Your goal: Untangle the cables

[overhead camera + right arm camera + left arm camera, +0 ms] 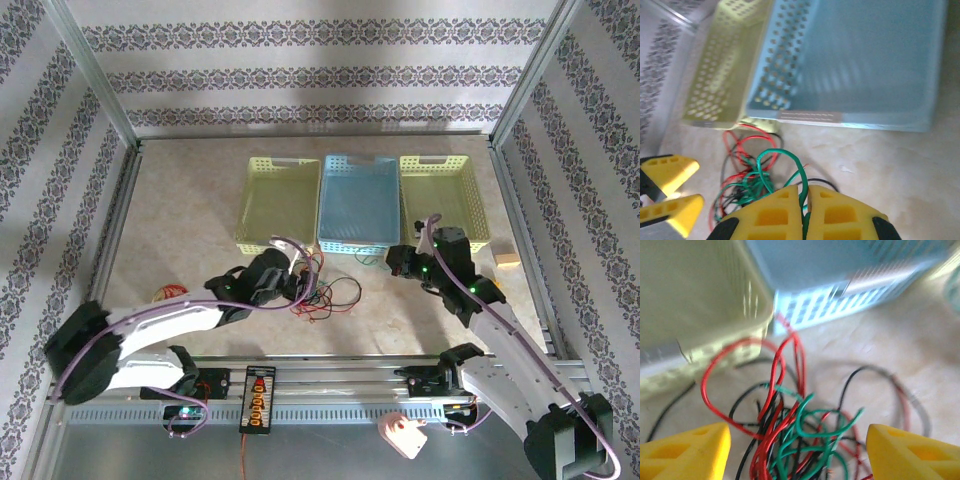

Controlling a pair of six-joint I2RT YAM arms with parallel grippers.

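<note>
Centre of the surface, just in front of the blue basket and the yellow-green basket to its left: one knot of three cables, not yet separated.

- Item 1, red cable: tall loops rising out of the knot, one reaching toward the corner where the two baskets meet.
- Item 2, green cable: tight curls at the core. One strand runs into the right gripper, which is clenched on it.
- Item 3, black cable: wide arcs lying loose at the outer edge.
- Left gripper: released, fingers spread wide on either side of the knot, low over it, grasping nothing.

Handling note (judgement): the step in hand looks like a fresh pinch by the left gripper. It is best taken on a single red or black strand at the knot's edge, not on the whole bundle. The pull should then go away from the right gripper, slow and level, so the green slides free instead of cinching. Risk: thin wires spring back, or snag on the basket perforations.
</note>
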